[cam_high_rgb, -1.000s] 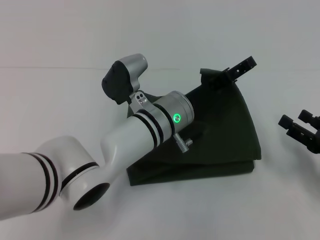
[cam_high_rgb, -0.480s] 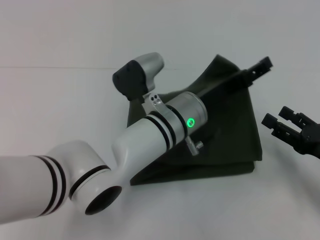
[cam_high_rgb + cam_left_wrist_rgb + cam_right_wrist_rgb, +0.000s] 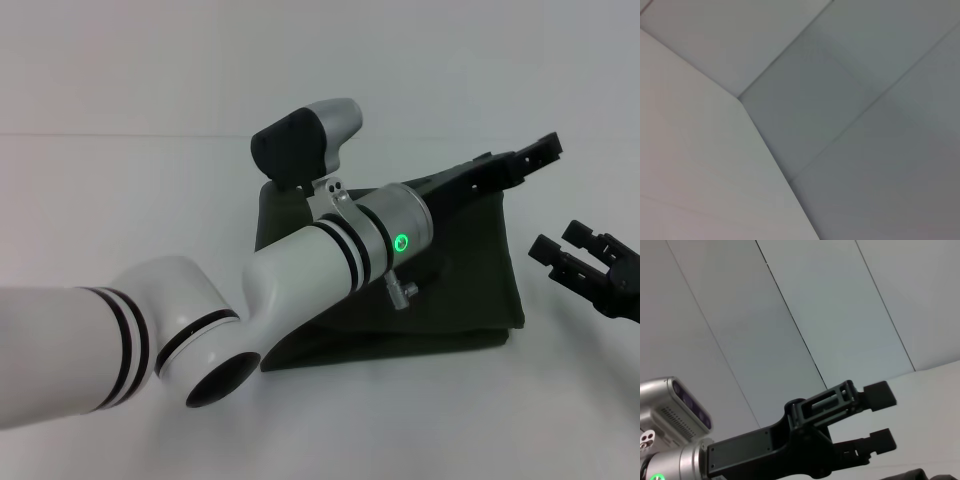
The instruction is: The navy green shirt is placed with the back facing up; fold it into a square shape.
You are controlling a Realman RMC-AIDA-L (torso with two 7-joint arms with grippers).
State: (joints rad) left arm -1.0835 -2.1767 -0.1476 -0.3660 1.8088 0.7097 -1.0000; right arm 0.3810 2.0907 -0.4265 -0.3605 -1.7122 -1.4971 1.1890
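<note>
The soft, matte navy green shirt (image 3: 470, 270) lies folded on the smooth white worktop (image 3: 120, 200). The left gripper (image 3: 535, 155) hovers at its 1 o'clock corner, fingers apart and empty. The right gripper (image 3: 560, 245) waits at 3 o'clock, fingers wide.

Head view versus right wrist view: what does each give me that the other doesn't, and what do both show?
Only the head view shows the navy green shirt folded on the white table, and the right gripper open beside its right edge. Of these two, only the right wrist view shows the wall panels behind the scene. Both show the left gripper, open with nothing between its fingers, held above the shirt's far right corner.
</note>
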